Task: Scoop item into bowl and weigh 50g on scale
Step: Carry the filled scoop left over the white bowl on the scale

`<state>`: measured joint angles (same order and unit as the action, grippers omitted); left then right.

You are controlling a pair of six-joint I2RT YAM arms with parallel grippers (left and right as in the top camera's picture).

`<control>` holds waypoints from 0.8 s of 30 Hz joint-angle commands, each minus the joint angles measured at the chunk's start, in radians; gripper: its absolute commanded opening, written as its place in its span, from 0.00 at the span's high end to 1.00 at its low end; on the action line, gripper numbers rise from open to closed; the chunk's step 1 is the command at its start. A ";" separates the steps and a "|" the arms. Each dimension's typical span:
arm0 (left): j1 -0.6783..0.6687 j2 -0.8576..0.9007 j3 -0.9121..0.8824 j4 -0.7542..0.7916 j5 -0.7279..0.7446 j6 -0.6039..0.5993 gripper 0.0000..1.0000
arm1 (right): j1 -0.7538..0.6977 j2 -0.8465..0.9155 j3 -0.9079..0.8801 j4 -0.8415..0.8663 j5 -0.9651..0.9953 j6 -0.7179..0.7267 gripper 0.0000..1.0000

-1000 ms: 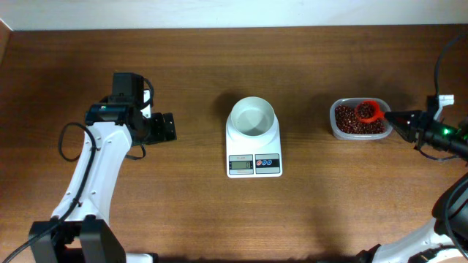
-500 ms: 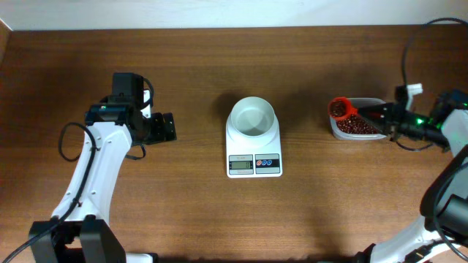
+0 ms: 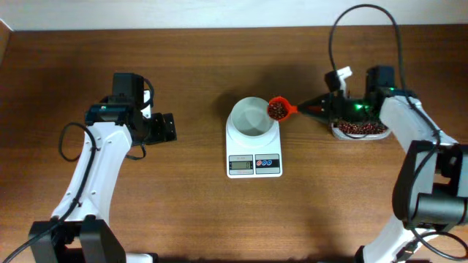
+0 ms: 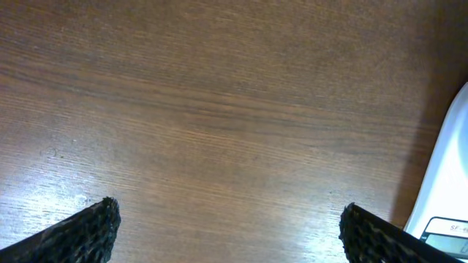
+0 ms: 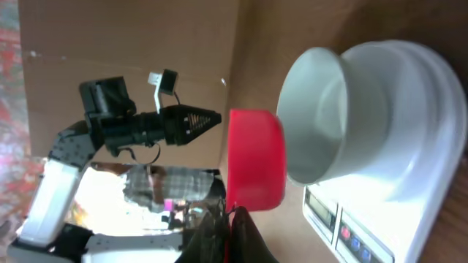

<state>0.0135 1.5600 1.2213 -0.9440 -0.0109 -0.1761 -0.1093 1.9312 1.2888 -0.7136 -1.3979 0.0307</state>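
- overhead: white round bowl [image 3: 252,117] sits on the far part of the white scale [image 3: 254,146], mid table [image 3: 197,66]. the scale's grey display and three coloured buttons face the near edge; the reading is too small to tell.
- right gripper [image 3: 316,110] is clenched on the handle of a red scoop [image 3: 290,110]. the scoop's cup is at the bowl's right rim, filled with small dark reddish-brown beans [image 3: 278,109].
- more beans lie heaped in a clear tub [image 3: 358,130] to the right, partly under the right arm.
- left gripper [image 3: 165,128] is well left of the scale, fingers released and wide.
- left wrist: two dark ridged fingertips [image 4: 88,230] stand far apart over bare wood; a corner of the scale [image 4: 446,190] is at the right edge.
- right wrist: dark fingers pinch the scoop [image 5: 254,168] from below. only its red outer wall shows, just beside the bowl [image 5: 318,117] on the scale [image 5: 417,168].
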 commanded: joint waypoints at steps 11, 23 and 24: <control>0.002 0.000 0.014 -0.001 -0.004 0.010 0.01 | 0.182 0.003 0.012 0.239 0.233 0.168 0.96; 0.002 0.000 0.014 -0.001 -0.004 0.010 0.01 | 0.224 -0.100 0.072 0.194 0.446 0.168 0.96; 0.002 0.000 0.014 -0.001 -0.004 0.010 0.01 | 0.234 -0.105 0.074 0.193 0.465 0.168 0.96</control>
<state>0.0135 1.5600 1.2213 -0.9436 -0.0113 -0.1761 0.0967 1.8717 1.3354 -0.5171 -0.9901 0.2062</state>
